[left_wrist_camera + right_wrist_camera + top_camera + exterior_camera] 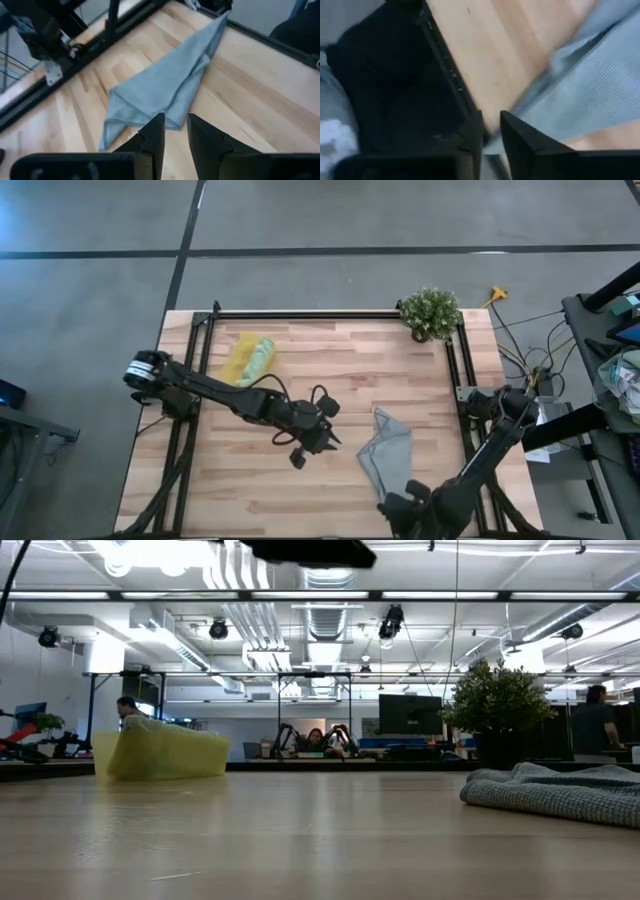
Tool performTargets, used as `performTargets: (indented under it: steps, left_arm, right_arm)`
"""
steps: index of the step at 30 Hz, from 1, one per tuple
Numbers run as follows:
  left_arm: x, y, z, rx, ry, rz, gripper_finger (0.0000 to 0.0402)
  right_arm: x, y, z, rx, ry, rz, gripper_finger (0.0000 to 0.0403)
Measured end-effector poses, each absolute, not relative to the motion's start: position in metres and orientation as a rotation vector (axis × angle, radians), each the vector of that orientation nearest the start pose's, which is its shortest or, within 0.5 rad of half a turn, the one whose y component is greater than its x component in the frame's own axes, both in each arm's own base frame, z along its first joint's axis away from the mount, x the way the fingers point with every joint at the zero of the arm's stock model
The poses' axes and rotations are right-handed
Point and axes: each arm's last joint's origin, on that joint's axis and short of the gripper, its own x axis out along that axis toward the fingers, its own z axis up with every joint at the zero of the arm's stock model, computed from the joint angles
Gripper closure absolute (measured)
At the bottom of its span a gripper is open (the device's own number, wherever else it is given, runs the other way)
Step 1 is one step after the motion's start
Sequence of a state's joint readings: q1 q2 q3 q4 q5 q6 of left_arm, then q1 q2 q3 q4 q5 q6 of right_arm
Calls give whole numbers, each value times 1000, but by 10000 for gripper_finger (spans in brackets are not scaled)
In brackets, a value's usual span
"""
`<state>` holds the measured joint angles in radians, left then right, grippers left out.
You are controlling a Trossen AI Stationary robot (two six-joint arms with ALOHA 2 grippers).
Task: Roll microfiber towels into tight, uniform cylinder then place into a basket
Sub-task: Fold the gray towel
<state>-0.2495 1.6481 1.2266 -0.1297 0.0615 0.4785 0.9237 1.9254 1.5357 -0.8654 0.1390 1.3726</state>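
Bench [330,370]: pale wood planks inside a dark frame; it carries the two towels, the basket and a potted plant [431,311] at the far right corner.
Grey-blue towel [388,452]: lies loose on the right half of the bench, near the front edge. Crumpled and half folded, not yet rolled.
Grey-blue towel, axis: long axis runs roughly front to back in the high view; one narrow corner points to the far side, the wider folded mass sits toward the front.
Grey-blue towel, handling (judgement): light, soft, limp. Likely to sag and unfold if lifted by one point. Best taken at a corner or along a free edge, then flattened before rolling.
Basket [243,358]: yellow, translucent, far left part of the bench, well apart from the grey-blue towel.
Green towel [258,361]: sits in the basket along its right side, long axis front to back. Whether it is tightly rolled I cannot tell.
Left gripper [174,131]: near the bench middle, just beside the grey-blue towel's left edge. Jaws narrow, a small gap between them, nothing held.
Right gripper [490,131]: at the front edge of the bench, at the near end of the grey-blue towel. Jaws show a narrow gap, with towel fabric seen just beyond it; whether cloth is pinched I cannot tell.
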Motion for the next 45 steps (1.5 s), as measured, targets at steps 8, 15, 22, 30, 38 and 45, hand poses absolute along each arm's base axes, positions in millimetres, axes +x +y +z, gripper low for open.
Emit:
performTargets:
  steps: [8,15,22,30,38,45]
  left_arm:
    - [331,-89,274,523,473,-421,334]
    - [307,-82,275,498,424,-377,334]
    - [298,-80,267,444,366,-357,334]
    - [297,-81,268,405,356,-347,334]
    - [297,-82,270,339,352,-321,334]
    - [296,-87,270,331,352,-270,334]
  right_arm:
    - [247,355,190,607,1361,-234,231]
    - [245,359,174,523,1561,-499,224]
    - [249,367,180,480,1526,-532,224]
    - [249,368,167,460,1572,-556,227]
    - [240,364,155,376,1627,-562,229]
    - [234,362,149,281,1685,-499,247]
